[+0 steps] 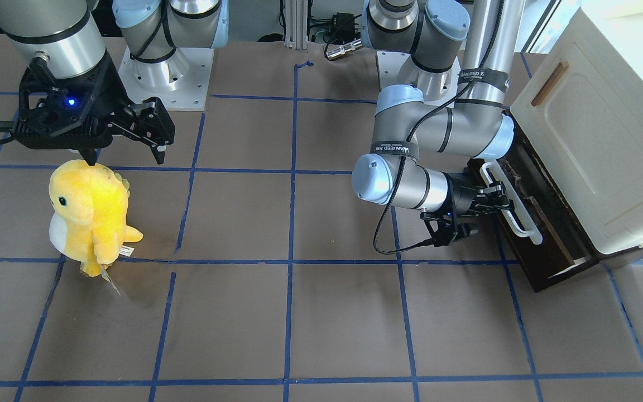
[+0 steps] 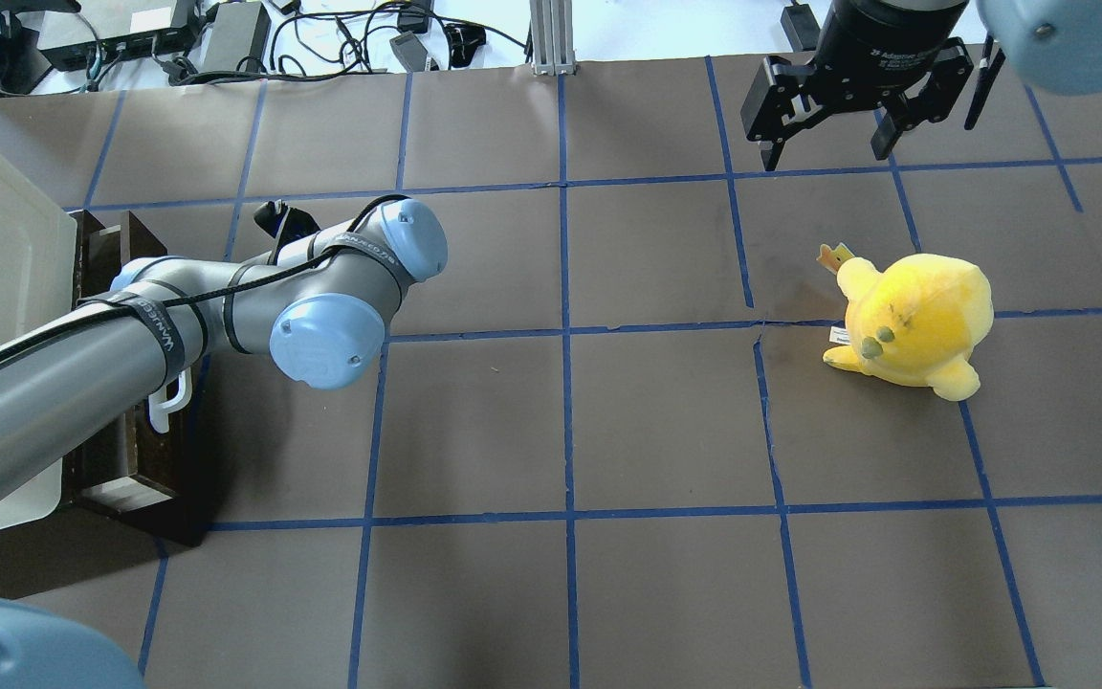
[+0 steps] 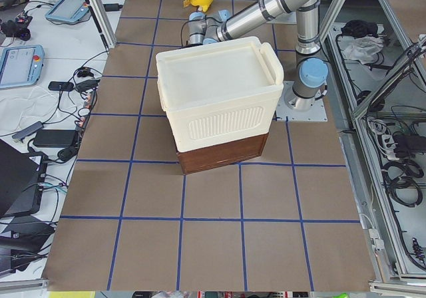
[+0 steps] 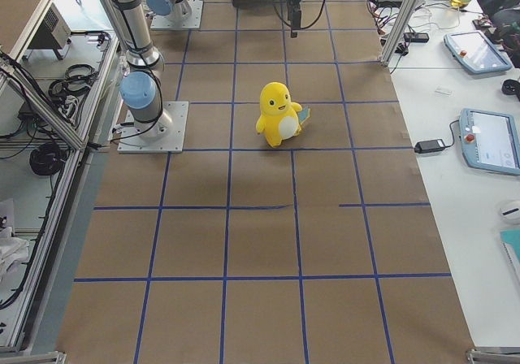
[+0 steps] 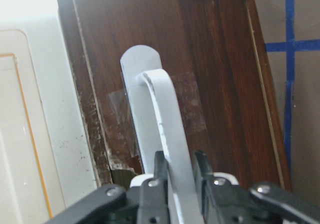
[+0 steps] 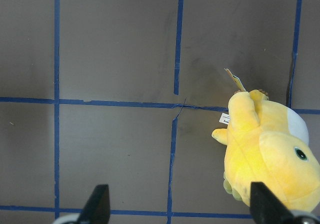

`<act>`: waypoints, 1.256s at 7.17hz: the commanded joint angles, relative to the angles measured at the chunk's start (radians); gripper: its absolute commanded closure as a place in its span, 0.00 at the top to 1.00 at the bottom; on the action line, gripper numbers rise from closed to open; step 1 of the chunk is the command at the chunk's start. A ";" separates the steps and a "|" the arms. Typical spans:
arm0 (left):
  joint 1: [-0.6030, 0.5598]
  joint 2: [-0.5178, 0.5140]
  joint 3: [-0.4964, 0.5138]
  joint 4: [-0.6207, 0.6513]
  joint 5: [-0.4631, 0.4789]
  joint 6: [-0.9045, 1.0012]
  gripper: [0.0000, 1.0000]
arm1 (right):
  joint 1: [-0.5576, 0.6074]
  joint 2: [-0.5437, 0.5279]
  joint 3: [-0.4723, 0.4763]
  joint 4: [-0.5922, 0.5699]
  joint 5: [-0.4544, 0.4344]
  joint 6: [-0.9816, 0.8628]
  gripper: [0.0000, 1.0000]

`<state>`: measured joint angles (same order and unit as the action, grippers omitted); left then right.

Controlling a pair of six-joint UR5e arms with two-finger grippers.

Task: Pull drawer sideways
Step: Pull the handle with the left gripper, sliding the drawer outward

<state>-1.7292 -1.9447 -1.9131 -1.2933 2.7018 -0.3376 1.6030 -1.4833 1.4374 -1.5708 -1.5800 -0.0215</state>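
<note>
The drawer (image 1: pixel 525 257) has a dark brown wooden front and a long white bar handle (image 1: pixel 514 207). It sits under the cream cabinet (image 1: pixel 595 139) and stands slightly out from it. My left gripper (image 1: pixel 497 198) is shut on the handle. The left wrist view shows its fingers (image 5: pixel 160 171) pinching the white bar (image 5: pixel 165 114) against the brown front (image 5: pixel 215 59). In the overhead view my left arm hides that gripper, and only the drawer (image 2: pixel 130 459) and the handle's end (image 2: pixel 166 407) show. My right gripper (image 1: pixel 157 137) is open and empty, hovering far away (image 2: pixel 828 144).
A yellow plush toy (image 1: pixel 90 215) stands on the table below my right gripper and also shows in the right wrist view (image 6: pixel 270 149). The cabinet door has a small wooden handle (image 1: pixel 549 84). Blue tape lines grid the brown table (image 1: pixel 299 312).
</note>
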 commanded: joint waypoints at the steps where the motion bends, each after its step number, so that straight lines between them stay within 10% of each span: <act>1: -0.045 -0.005 0.034 -0.004 -0.046 0.002 0.12 | 0.000 0.000 0.000 0.000 0.000 0.000 1.00; 9: -0.075 -0.005 0.043 -0.004 -0.063 0.002 0.12 | 0.000 0.000 0.000 0.000 0.000 0.000 1.00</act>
<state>-1.8032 -1.9498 -1.8705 -1.2993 2.6391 -0.3359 1.6030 -1.4834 1.4373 -1.5708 -1.5800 -0.0215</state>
